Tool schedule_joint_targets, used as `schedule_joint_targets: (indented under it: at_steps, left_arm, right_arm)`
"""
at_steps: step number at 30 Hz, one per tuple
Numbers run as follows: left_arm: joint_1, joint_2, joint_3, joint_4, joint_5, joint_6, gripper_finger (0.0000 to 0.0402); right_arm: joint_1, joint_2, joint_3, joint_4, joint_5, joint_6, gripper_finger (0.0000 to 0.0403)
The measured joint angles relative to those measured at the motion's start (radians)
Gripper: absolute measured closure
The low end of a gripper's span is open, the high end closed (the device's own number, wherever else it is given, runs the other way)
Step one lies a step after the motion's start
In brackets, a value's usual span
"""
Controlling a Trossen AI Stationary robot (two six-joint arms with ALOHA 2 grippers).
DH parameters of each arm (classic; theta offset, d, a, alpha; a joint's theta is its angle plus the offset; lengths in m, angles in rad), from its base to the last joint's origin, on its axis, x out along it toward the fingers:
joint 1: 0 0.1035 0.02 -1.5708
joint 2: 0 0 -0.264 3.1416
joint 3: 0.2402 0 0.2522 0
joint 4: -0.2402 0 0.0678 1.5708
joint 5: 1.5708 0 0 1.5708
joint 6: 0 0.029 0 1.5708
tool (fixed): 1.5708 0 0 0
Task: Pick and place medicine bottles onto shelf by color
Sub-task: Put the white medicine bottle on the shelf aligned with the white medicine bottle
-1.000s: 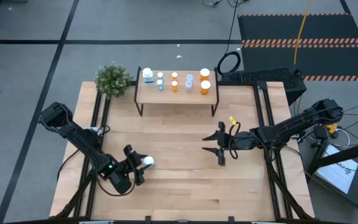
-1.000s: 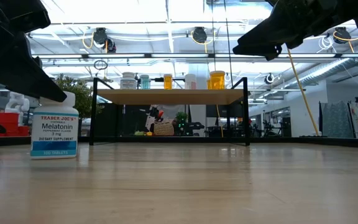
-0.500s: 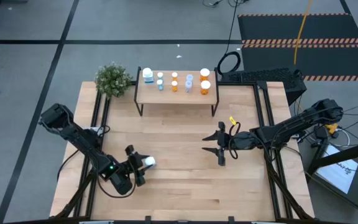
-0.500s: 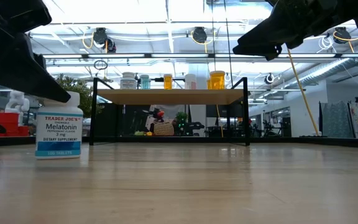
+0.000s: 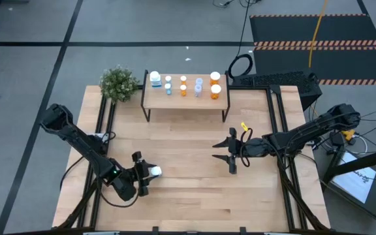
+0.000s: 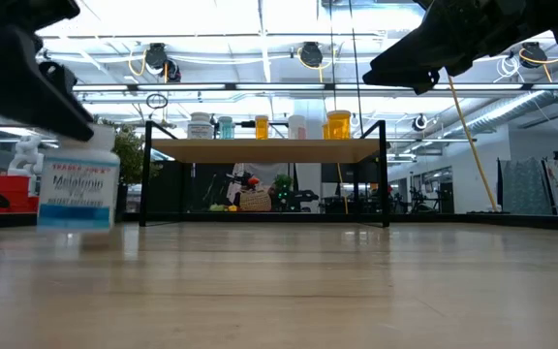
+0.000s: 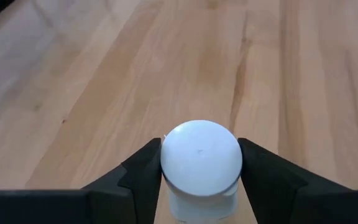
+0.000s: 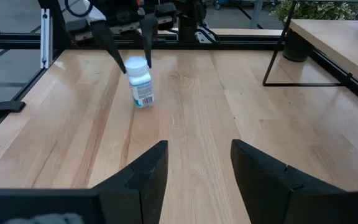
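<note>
Left gripper (image 5: 143, 177) is clamped on a white Melatonin bottle (image 6: 78, 184) — fingers (image 7: 143, 171) pressed to either side of its white cap (image 7: 201, 157). From table height the bottle looks lifted a touch off the tabletop (image 5: 188, 189), though the blur makes that hard to call. Right gripper (image 5: 232, 151) hangs over the table well off to the bottle's other side, fingers parted, nothing between them. Far ahead of both grippers stands the shelf (image 5: 222, 100) — orange, pale blue and white bottles (image 5: 183, 86) lined along its top.
</note>
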Motion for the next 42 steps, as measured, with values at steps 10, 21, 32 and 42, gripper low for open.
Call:
schedule_joint_targets:
  at_steps: [10, 21, 32, 42]
  left_arm:
    - [0.038, -0.128, 0.0, 0.019, 0.068, 0.221, 0.0197]
    - [0.138, -0.327, 0.0, 0.02, 0.22, 0.441, 0.0202]
    - [0.27, -0.519, 0.0, 0.012, 0.384, 0.642, 0.0214]
    - [0.423, -0.618, 0.0, 0.003, 0.512, 0.729, 0.0197]
  right_arm:
    - [0.0, 0.0, 0.0, 0.0, 0.0, 0.0, 0.0234]
    - [0.0, 0.0, 0.0, 0.0, 0.0, 0.0, 0.0234]
    - [0.0, 0.0, 0.0, 0.0, 0.0, 0.0, 0.0234]
    - [0.0, 0.0, 0.0, 0.0, 0.0, 0.0, 0.0234]
